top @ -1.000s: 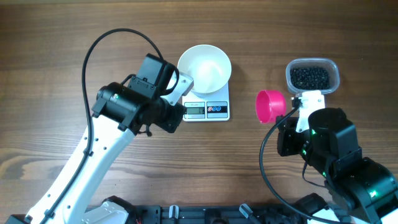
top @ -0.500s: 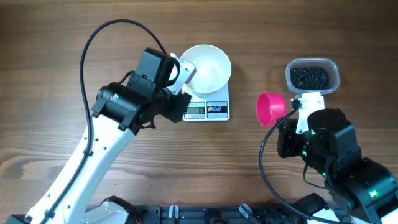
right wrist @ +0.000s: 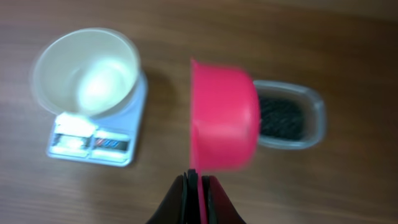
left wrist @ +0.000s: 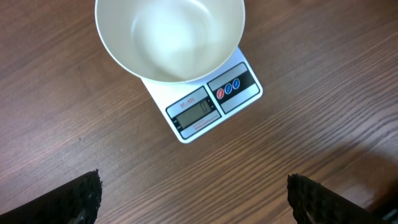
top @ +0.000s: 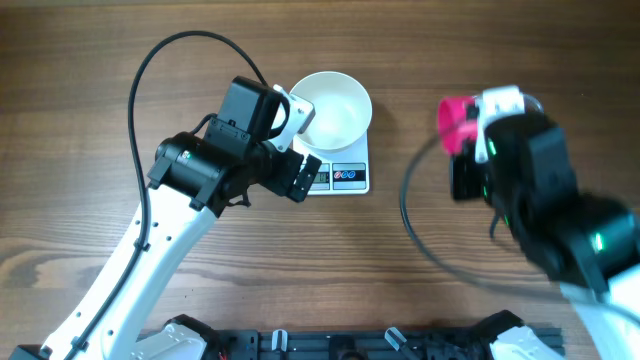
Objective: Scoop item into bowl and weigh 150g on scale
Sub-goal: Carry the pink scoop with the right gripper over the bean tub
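Small glossy black beans (right wrist: 280, 118): a dark heap inside a clear rounded-rectangular plastic tub (right wrist: 317, 118). Right wrist view, picture blurred. A round pink plastic scoop (right wrist: 224, 118) hangs in front of the tub's left end. Its thin handle is pinched in the right gripper (right wrist: 196, 186), fingers pressed together on it. A round plain white bowl (right wrist: 87, 71) sits on a small white square scale (right wrist: 93, 143), well apart to the left.

Overhead: bowl (top: 333, 108) on the far part of the scale (top: 345, 178), display edge toward the robot. Left gripper (top: 300, 148) by the scale's left edge, spread wide, holding nothing. Right arm blurred; scoop (top: 458, 122) at its tip, right of the scale.

Left wrist: bowl (left wrist: 169, 34) plain white inside, overlapping the scale (left wrist: 249, 93). Grey display (left wrist: 196, 111) and round buttons (left wrist: 229, 88) face the camera. Left fingertips (left wrist: 81, 199) sit in both lower corners, wide apart, with wooden table (left wrist: 311, 93) between.
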Robot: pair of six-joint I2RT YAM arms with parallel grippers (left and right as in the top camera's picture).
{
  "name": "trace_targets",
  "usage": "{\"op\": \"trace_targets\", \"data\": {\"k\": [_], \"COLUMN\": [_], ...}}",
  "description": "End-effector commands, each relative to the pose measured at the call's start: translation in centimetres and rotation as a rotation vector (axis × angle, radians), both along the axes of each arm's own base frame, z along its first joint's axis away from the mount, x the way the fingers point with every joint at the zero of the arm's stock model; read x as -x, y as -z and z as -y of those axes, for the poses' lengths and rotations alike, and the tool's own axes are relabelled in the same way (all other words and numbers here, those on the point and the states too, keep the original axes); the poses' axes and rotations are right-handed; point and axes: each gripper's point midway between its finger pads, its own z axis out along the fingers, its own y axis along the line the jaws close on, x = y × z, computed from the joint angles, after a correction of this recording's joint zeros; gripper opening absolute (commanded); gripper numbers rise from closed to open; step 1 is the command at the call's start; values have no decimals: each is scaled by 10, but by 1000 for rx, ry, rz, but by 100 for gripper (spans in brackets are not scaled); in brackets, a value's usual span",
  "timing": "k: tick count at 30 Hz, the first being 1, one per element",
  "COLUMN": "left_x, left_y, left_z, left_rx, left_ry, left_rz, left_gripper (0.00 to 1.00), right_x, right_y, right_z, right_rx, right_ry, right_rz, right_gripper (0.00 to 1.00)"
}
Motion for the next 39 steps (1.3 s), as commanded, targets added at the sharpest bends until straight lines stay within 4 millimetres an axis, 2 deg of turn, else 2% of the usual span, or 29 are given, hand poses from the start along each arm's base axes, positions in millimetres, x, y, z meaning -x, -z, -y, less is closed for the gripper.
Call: {"op": "trace_targets", "data": {"k": [1,3,7,10,14,18,26,32,39], "left_x": [-1,-1,-1,-1,-1,-1,-1,-1,-1], "left_y": [-1,-1,-1,-1,-1,-1,-1,-1,-1], "left_z": [-2,-2,-2,-2,-2,-2,-2,-2,-2], "left_rx": [-2,-2,-2,-2,-2,-2,-2,-2,-2], "left_ry": [-9,-9,-9,-9,-9,-9,-9,-9,-9], "left_rz": [7,7,7,7,7,7,7,7,7], "left_gripper": [100,100,100,100,100,100,100,100,100], "right_x": [-51,-75,-102,-119,-134,-138,-145,-140,-125], "right_y": [-10,5,45,69,98,122,143,169,172], "right_z": [44,66,103,115,115,118,119,120,121], "right_rx": [211,281,361,373,390,422,430,453,475], "right_ry": [164,214,323,353,349,361,378,363,352], "right_rz": [-35,-105,-212,-254,-305,-360,-379,-447,-515], "right_gripper": [4,4,4,4,4,4,4,4,4]}}
